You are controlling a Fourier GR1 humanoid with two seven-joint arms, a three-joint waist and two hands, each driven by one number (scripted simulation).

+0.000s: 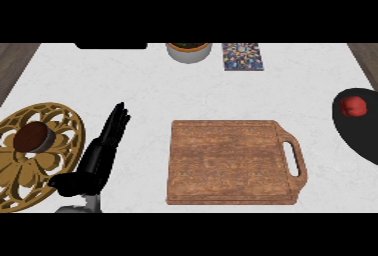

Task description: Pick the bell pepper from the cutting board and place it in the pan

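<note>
A red bell pepper (pixel 354 105) lies inside the black pan (pixel 359 135) at the right edge of the head view. The wooden cutting board (pixel 229 161), its handle to the right, sits bare in the middle of the counter. My left hand (pixel 100 154) stands to the left of the board with straight fingers pointing away from me, holding nothing. My right hand does not show.
A round golden trivet (pixel 44 165) with a small brown bowl (pixel 32 137) on it lies at the left. At the far edge stand a white pot (pixel 189 51) and a patterned box (pixel 243 56). A dark object (pixel 111 46) sits at the far left.
</note>
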